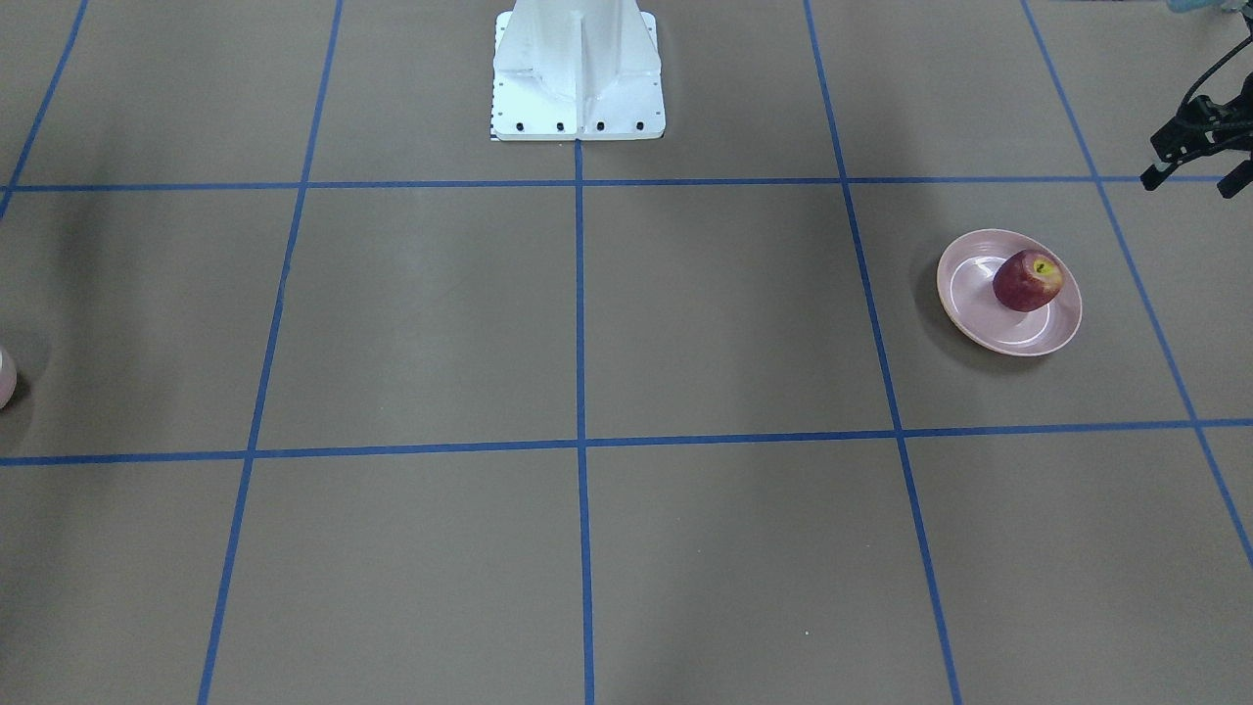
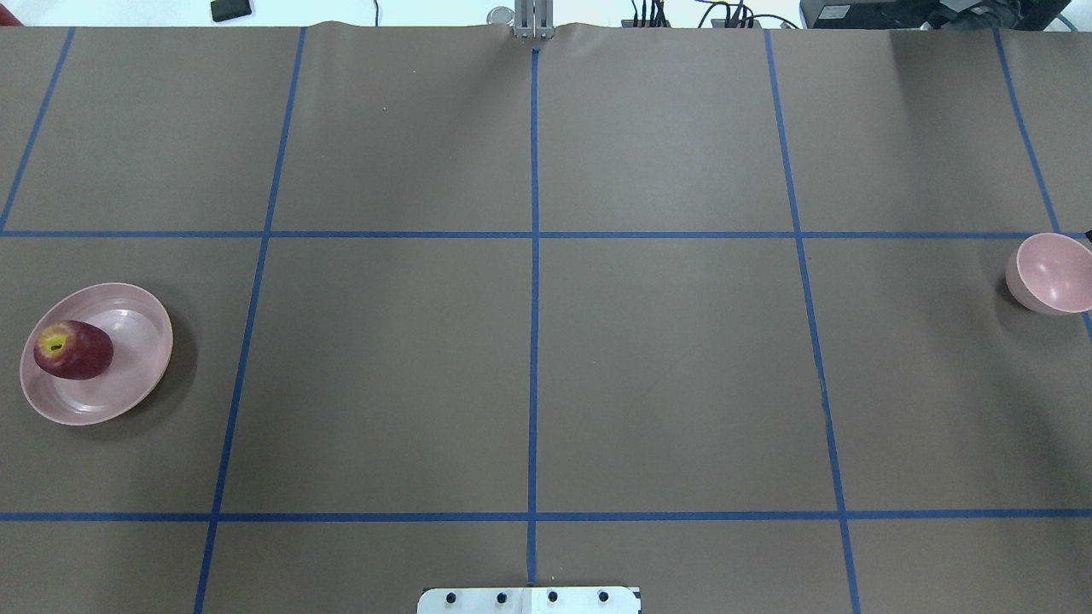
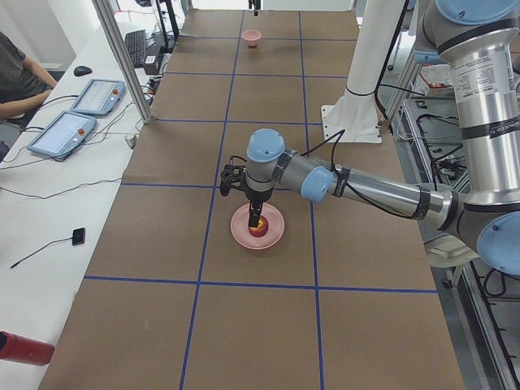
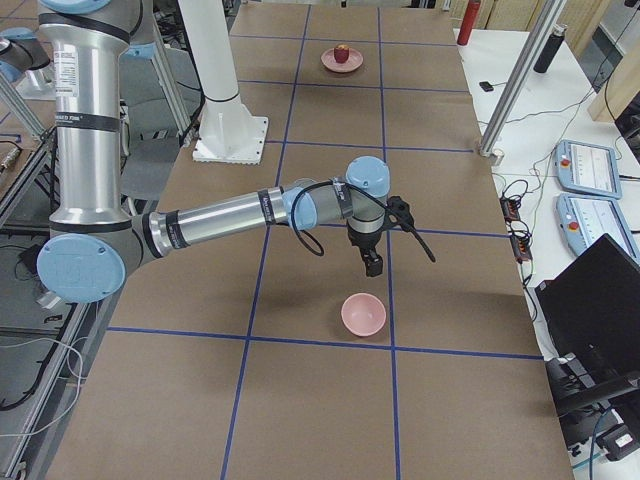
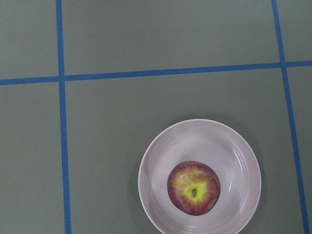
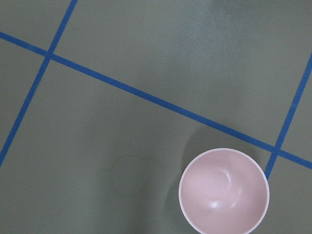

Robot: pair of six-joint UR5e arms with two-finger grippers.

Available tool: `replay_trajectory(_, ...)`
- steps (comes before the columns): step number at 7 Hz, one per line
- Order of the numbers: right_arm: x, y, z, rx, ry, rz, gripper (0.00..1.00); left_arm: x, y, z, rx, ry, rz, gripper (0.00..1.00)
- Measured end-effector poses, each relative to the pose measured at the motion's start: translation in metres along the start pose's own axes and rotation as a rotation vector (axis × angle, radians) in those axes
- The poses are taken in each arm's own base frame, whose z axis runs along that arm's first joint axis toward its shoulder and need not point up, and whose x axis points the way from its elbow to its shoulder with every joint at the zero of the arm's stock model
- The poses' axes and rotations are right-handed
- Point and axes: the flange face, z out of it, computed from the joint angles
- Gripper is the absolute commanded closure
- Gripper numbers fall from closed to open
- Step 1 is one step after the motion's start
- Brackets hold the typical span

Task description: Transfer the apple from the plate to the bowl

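Note:
The dark red apple lies stem up on the wide pink plate, on the robot's left side of the table. They also show in the overhead view as apple and plate, and in the left wrist view as apple and plate. My left gripper hangs above the plate, its two prongs apart and empty. The small pink bowl stands empty at the far right, also in the right wrist view. My right gripper hovers above and just behind the bowl; it is open.
The white robot base stands at the table's middle edge. Blue tape lines divide the brown table. An aluminium post, control tablets and a seated operator are beside the table. A red bottle lies off the mat.

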Motion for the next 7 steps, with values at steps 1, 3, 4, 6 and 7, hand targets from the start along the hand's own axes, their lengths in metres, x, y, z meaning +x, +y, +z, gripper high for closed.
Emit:
replay_trajectory(1, -0.002, 0.0, -0.002, 0.009, 0.002, 0.013, 0.0, 0.0, 0.0, 0.0, 0.001, 0.002, 0.001, 0.02)
replay_trajectory(3, -0.008, 0.008, -0.006, 0.042, -0.011, 0.041, 0.0, -0.001, 0.001, 0.001, 0.001, 0.002, -0.001, 0.02)
replay_trajectory(4, -0.006, 0.014, -0.003, 0.062, -0.012, 0.05, 0.0, -0.001, 0.001, 0.0, 0.001, 0.002, -0.002, 0.02)
replay_trajectory(6, 0.01, 0.022, 0.015, 0.048, -0.014, 0.102, 0.0, 0.0, 0.001, -0.001, 0.003, 0.004, -0.002, 0.02)
replay_trajectory(7, 0.02, 0.025, 0.027, 0.029, -0.015, 0.12, 0.0, 0.0, 0.001, 0.0, 0.003, 0.004, -0.002, 0.02)
